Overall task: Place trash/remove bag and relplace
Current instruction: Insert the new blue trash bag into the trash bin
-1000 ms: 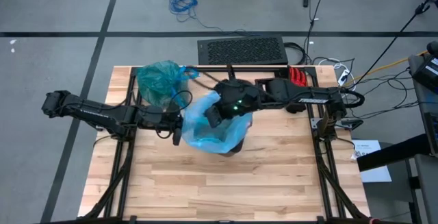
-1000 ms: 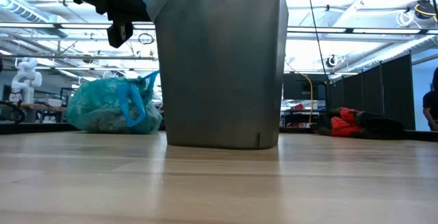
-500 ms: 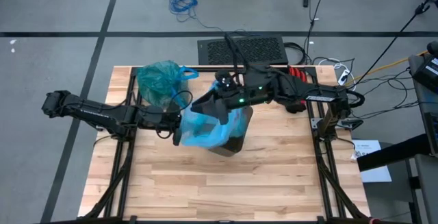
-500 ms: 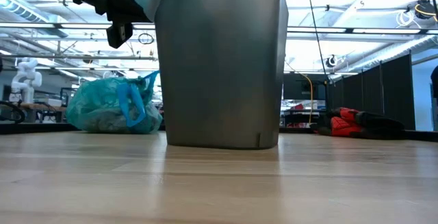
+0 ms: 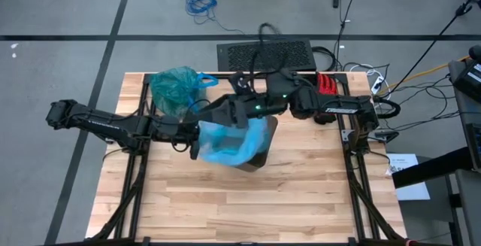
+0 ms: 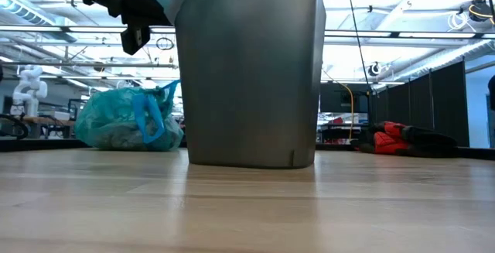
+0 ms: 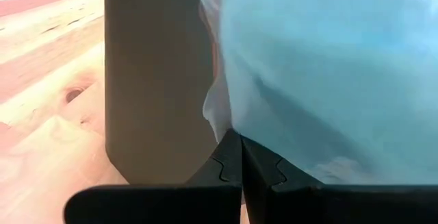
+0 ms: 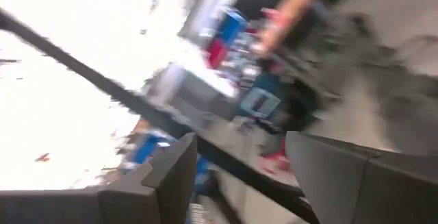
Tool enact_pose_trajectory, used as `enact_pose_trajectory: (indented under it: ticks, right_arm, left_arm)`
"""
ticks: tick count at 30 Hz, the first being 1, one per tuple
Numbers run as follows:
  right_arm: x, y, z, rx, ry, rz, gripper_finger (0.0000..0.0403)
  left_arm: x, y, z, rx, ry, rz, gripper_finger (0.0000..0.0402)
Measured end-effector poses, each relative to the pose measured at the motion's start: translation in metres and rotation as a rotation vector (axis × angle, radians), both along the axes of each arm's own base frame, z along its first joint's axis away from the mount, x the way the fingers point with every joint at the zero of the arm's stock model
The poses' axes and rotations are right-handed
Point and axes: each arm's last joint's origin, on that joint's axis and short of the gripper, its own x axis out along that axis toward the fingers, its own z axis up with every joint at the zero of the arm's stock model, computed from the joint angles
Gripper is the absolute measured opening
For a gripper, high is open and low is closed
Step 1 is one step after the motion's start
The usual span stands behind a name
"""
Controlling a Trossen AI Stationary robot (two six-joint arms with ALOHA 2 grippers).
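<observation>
The left gripper (image 7: 241, 157) has its fingers pinched together on the edge of the pale blue bag (image 5: 225, 142) at the bin (image 6: 247, 67) rim. If that thin plastic slips, the liner could sag into the bin. The right gripper (image 5: 218, 114), fingers apart and empty, hangs over the far rim; swinging back, it could snag the liner. The low view shows the full teal bag (image 6: 128, 120) resting on the desk (image 6: 247, 206) behind the bin, and a red glove (image 6: 387, 139) farther off.

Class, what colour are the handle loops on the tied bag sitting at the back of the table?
Bright blue handle loops on the teal-green bag, clearest in the low view.
</observation>
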Motion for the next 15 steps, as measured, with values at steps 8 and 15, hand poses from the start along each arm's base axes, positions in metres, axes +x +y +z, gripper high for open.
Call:
enact_pose_trajectory:
  ticks: [8,15]
  right_arm:
    - [-0.026,0.000,0.024,-0.073,-0.089,0.066,0.0212]
    - [-0.111,0.000,0.024,-0.222,0.364,-0.171,0.0211]
  left_arm:
    - [0.000,0.005,0.000,-0.004,-0.002,0.018,0.0000]
    - [0.000,0.004,0.001,-0.012,-0.003,0.002,0.0000]
